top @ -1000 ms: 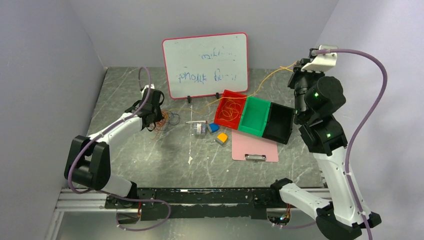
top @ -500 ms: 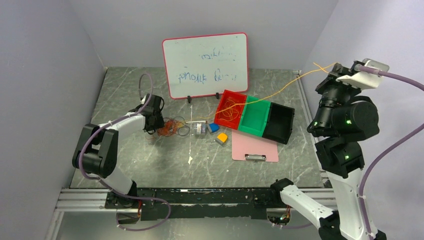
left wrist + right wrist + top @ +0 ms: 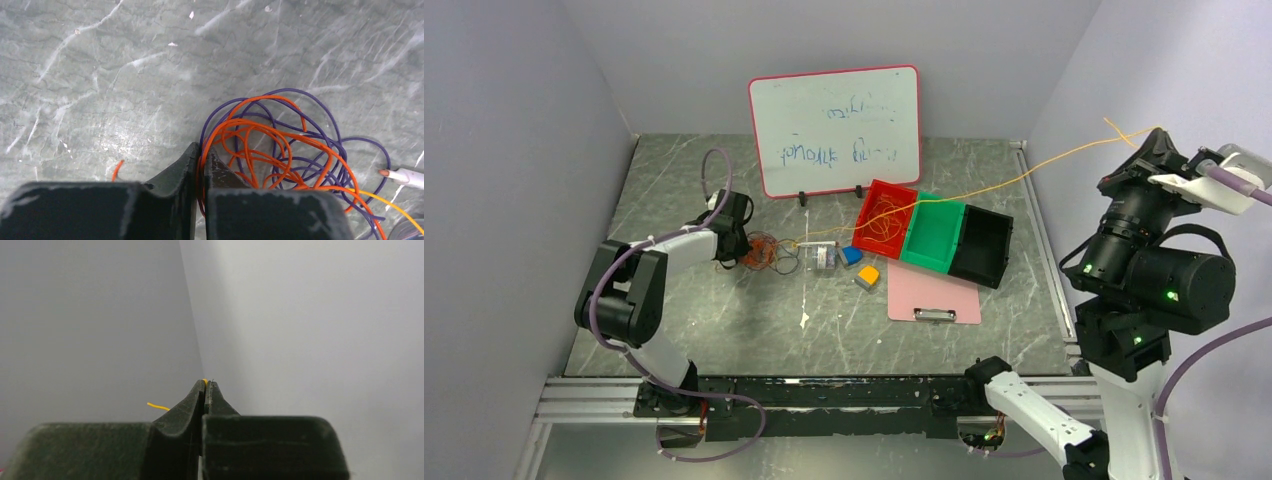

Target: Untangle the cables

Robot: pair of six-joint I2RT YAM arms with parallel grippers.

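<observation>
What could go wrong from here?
1. The yellow cable runs nearly straight from the tangle to the raised right end effector; more pull may cinch the knot instead of freeing it.
2. That cable passes over the red bin and could snag its rim.
3. The left end effector pinches an orange and a purple cable together, so the tangle may drag toward the pen.

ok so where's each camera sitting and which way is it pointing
Top external: above and behind the bases, looking down on the table; both arms show, with left pincer and right pincer.
Left wrist: on the left arm, facing down at the tangle; its own pincer shows, shut on an orange and a purple loop.
Right wrist: on the raised right arm, facing bare wall; its own pincer pinches the yellow cable.
Shared: top and left wrist both show the tangle; top and right wrist, the yellow cable.
</observation>
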